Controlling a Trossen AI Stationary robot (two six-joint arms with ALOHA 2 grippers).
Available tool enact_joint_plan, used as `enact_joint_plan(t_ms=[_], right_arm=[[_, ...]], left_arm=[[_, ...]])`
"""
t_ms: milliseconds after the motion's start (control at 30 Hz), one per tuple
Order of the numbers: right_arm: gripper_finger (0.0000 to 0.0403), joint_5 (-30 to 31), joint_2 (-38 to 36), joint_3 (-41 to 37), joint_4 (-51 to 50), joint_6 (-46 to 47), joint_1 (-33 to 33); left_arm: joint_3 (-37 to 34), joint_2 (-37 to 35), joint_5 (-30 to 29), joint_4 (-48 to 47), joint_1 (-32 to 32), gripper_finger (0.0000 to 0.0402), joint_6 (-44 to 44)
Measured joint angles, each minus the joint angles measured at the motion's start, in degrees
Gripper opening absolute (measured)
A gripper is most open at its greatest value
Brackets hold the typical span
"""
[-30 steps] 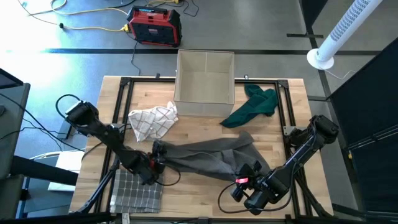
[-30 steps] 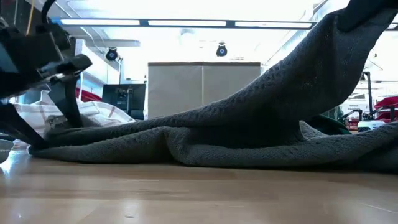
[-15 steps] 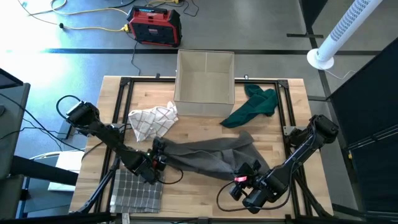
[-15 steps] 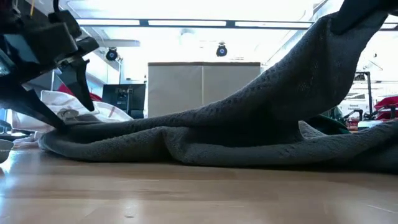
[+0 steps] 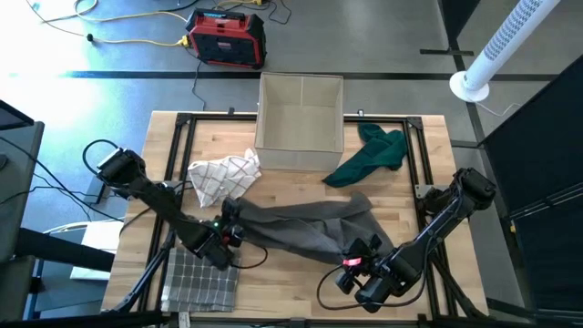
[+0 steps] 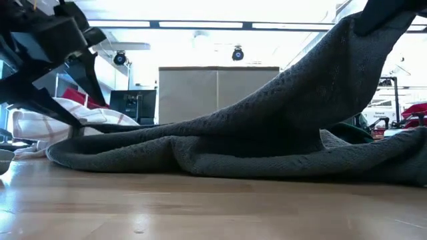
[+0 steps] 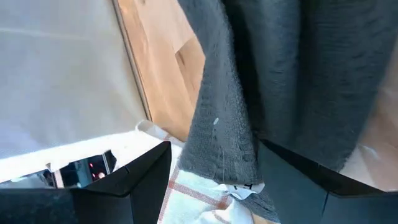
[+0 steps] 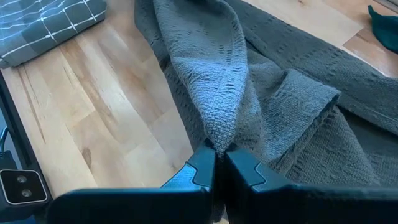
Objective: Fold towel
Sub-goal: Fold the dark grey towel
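A wooden table (image 5: 301, 278) is seen from above, with two dark robot arms reaching in from its left and right sides; a rumpled dark grey woven towel (image 5: 305, 228) lies across the middle of the table, stretching from the left arm's tip to the right arm's tip. The right gripper (image 8: 219, 163), near the table's near right edge, has its fingers pressed together, clamped on a pinched fold of the grey towel, which it holds raised so the cloth slopes up toward the right in the low view. The left gripper (image 5: 225, 219), at the towel's left end, has its fingers spread apart with the towel's edge hanging between them, not yet pinched. Around the towel lie a white cloth with thin red checks (image 5: 223, 176) at the far left, a dark green cloth (image 5: 369, 155) at the far right, a beige fabric box (image 5: 301, 123) at the far edge and a folded grey checked cloth (image 5: 196, 278) at the near left. The step in hand appears to be gathering both ends before spreading or folding; the next move likely calls for the left fingers to close on that edge.
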Motion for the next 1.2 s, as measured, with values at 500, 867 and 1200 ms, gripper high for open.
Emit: enact_joint_plan(t_ms=[500, 867, 1200], right_arm=[[0.0000, 0.72, 0.00, 0.00, 0.68, -0.46, 0.00], [0.0000, 1.38, 0.00, 0.00, 1.22, -2.56, 0.00], [0.0000, 2.21, 0.00, 0.13, 3.12, -3.22, -0.01]], left_arm=[[-4.55, 0.00, 2.15, 6.29, 3.37, 0.0229, 2.84], [-5.01, 0.00, 1.38, 8.73, 6.21, 0.0183, -1.02], [-2.74, 0.00, 6.14, 5.00, 6.74, 0.0030, -4.58]])
